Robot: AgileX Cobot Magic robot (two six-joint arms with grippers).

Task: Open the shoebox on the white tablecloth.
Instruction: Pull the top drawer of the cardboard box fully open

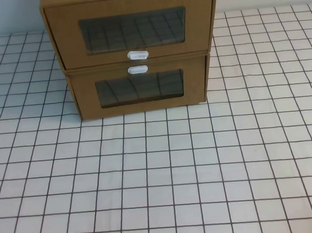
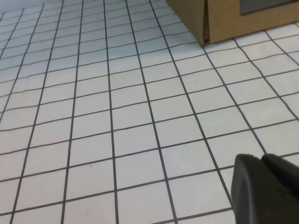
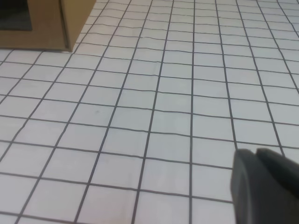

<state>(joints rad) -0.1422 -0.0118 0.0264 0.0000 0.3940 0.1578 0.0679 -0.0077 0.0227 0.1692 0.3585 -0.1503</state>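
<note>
Two brown cardboard drawer boxes stand stacked at the back of the white tablecloth (image 1: 165, 169). The upper one is the shoebox (image 1: 131, 26), shut, with its white tab handle (image 1: 137, 55) below the clear window. My left gripper (image 2: 261, 157) hovers low over the cloth, shut on nothing, well short of the stack. My right gripper (image 3: 256, 151) is likewise shut and empty above the cloth. Only the tip of my left gripper shows in the exterior high view.
The lower brown box (image 1: 140, 88) carries its white tab (image 1: 137, 69) above its window; its corners show in the wrist views (image 2: 219, 18) (image 3: 46, 23). A pale wall rises behind the stack. Gridded cloth stretches in front and to both sides.
</note>
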